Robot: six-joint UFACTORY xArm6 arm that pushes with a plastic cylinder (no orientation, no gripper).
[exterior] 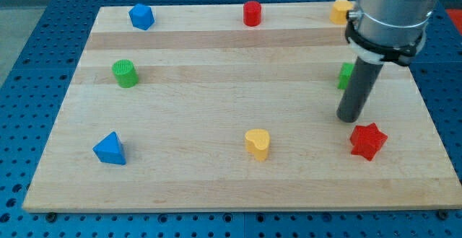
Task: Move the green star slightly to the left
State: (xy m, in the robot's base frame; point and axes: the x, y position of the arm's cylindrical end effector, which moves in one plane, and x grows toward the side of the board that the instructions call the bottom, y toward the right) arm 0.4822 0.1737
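Note:
The green star [346, 76] sits near the view's right side of the wooden board, mostly hidden behind my dark rod. Only its left part shows. My tip [350, 117] rests on the board just below the green star and slightly to its right. The red star [368, 140] lies just below and to the right of my tip, apart from it.
The wooden board [216, 180] carries a blue block [141, 16] at top left, a red cylinder [251, 13] at top middle, a yellow block [341, 11] at top right, a green cylinder [125, 73] at left, a blue triangle [110, 149] at bottom left and a yellow heart [257, 143] at bottom middle.

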